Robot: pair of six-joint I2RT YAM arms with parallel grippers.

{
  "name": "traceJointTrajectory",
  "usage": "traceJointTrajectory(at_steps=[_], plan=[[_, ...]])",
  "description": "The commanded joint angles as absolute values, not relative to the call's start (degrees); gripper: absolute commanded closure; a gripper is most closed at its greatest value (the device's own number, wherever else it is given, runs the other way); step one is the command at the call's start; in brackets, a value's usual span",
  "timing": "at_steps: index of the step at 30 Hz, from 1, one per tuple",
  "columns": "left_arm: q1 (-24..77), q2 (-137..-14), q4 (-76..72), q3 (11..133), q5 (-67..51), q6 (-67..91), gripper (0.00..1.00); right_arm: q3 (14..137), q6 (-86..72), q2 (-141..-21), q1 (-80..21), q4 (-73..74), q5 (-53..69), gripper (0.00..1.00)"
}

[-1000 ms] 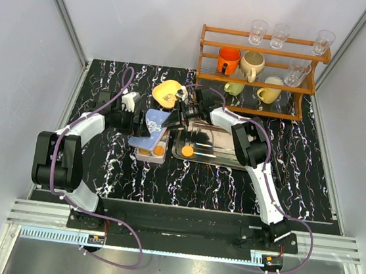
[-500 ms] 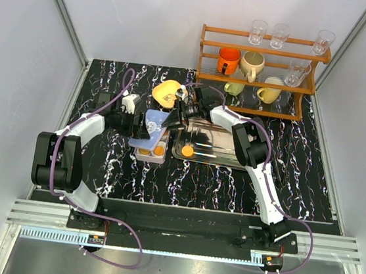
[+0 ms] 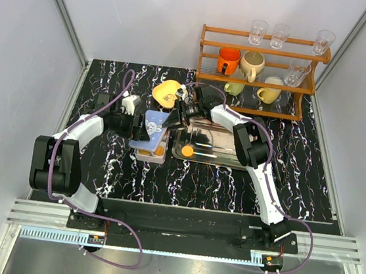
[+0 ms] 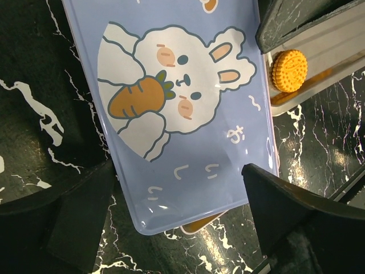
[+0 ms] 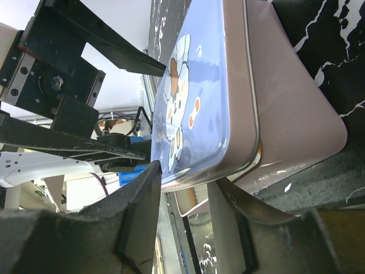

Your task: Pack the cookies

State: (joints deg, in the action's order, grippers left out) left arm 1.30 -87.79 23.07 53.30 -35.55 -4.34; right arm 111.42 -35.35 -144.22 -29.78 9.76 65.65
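Note:
A pink lunch box (image 3: 146, 155) holds orange cookies (image 3: 158, 150), half covered by a blue rabbit lid (image 3: 156, 122) lying tilted over it. One more orange cookie (image 3: 187, 150) lies on the steel tray (image 3: 223, 157); it also shows in the left wrist view (image 4: 289, 70). My right gripper (image 3: 175, 118) is part open at the lid's far right edge, one finger above and one below (image 5: 185, 177). My left gripper (image 3: 143, 129) is open and straddles the lid's (image 4: 182, 114) near end (image 4: 178, 171), with an orange patch (image 4: 205, 224) under that edge.
A yellow bowl (image 3: 167, 93) sits just behind the box. A wooden rack (image 3: 265, 52) with mugs and glasses stands at the back right. The tray lies right of the box, against it. Both arms crowd the box from either side.
Almost nothing. My left gripper has edged slightly towards the lid; my right gripper has opened a little at the lid.

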Motion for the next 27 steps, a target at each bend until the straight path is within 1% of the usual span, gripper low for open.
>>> traceJointTrajectory(at_steps=[1, 27], plan=[[1.76, -85.52, 22.85, 52.65, -37.79, -5.54, 0.04, 111.71, -31.03, -140.72, -29.44, 13.53, 61.88, 0.52], [3.43, -84.03, 25.93, 51.94, -38.06, -8.52, 0.02, 109.07, -27.07, -137.73, -29.53, 17.84, 60.56, 0.53]])
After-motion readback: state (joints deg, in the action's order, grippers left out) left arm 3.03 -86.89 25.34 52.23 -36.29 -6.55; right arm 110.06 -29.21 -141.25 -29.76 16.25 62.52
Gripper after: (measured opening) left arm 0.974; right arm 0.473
